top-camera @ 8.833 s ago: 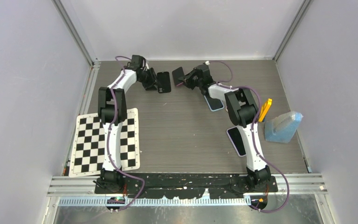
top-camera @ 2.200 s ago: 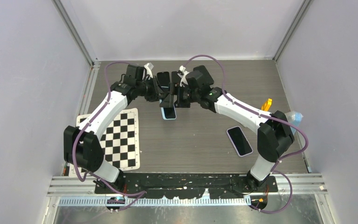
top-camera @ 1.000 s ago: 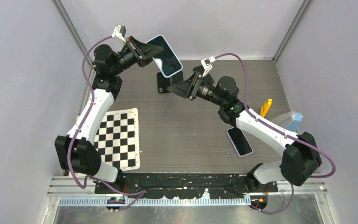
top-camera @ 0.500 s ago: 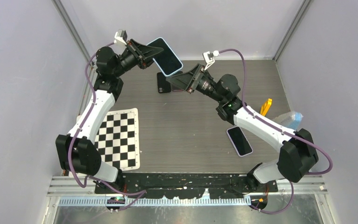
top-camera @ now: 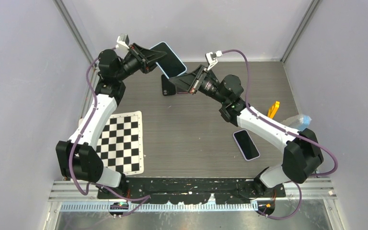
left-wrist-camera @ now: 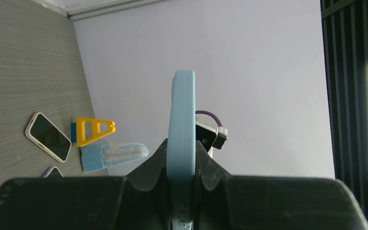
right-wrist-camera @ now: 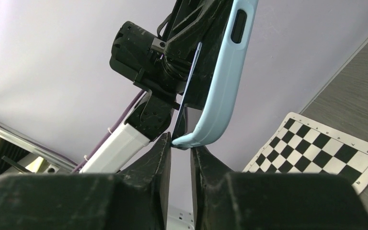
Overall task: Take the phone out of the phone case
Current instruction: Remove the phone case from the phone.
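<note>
The phone sits in a light-blue phone case (top-camera: 169, 60), held up in the air at the back of the table. My left gripper (top-camera: 154, 58) is shut on the case's far end; in the left wrist view the case (left-wrist-camera: 184, 120) stands edge-on between the fingers of that gripper (left-wrist-camera: 183, 148). My right gripper (top-camera: 175, 82) has come up from below. In the right wrist view its narrow jaws (right-wrist-camera: 182, 141) pinch the lower corner of the case (right-wrist-camera: 225, 81). The phone's dark face (right-wrist-camera: 191, 76) shows as a thin edge beside the case.
A black phone-shaped item (top-camera: 167, 88) lies on the table under the raised phone. Another phone (top-camera: 246, 144) lies at the right, near a yellow piece (top-camera: 272, 112) and a blue bag (top-camera: 297, 125). A checkerboard sheet (top-camera: 117, 143) covers the left side.
My right gripper has risen up and left to the case's lower corner, and its jaws now pinch it. The left gripper has closed on the case and lifted it high above the table.
</note>
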Robot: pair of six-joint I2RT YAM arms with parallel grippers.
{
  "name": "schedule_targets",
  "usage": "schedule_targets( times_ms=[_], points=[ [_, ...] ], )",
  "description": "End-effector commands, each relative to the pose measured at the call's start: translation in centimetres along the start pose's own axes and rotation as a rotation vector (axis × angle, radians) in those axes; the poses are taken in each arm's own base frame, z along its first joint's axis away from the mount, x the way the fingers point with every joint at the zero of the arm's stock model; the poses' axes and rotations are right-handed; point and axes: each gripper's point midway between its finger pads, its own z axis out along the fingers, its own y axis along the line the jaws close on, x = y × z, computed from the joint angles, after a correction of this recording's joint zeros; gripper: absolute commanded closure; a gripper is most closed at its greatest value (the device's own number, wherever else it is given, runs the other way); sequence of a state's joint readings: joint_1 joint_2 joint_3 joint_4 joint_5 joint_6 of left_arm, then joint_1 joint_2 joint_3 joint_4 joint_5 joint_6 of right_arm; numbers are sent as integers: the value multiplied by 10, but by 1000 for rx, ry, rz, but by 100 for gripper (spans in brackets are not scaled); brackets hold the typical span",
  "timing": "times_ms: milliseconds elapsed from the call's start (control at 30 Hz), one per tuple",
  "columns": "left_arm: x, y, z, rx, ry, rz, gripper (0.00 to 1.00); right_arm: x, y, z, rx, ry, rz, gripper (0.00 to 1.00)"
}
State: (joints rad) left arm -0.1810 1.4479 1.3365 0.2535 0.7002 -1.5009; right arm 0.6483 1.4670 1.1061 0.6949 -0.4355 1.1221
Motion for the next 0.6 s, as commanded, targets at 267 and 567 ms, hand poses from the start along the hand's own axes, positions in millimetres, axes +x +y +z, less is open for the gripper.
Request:
schedule_targets(
  times_ms=[267, 567],
  points=[
    [27, -42, -21, 31, 62, -142, 100, -2, -45, -1, 209, -22, -208, 99],
    [35, -35, -23, 11, 95, -282, 100, 9, -73, -15, 350, 52, -440, 99]
  ],
)
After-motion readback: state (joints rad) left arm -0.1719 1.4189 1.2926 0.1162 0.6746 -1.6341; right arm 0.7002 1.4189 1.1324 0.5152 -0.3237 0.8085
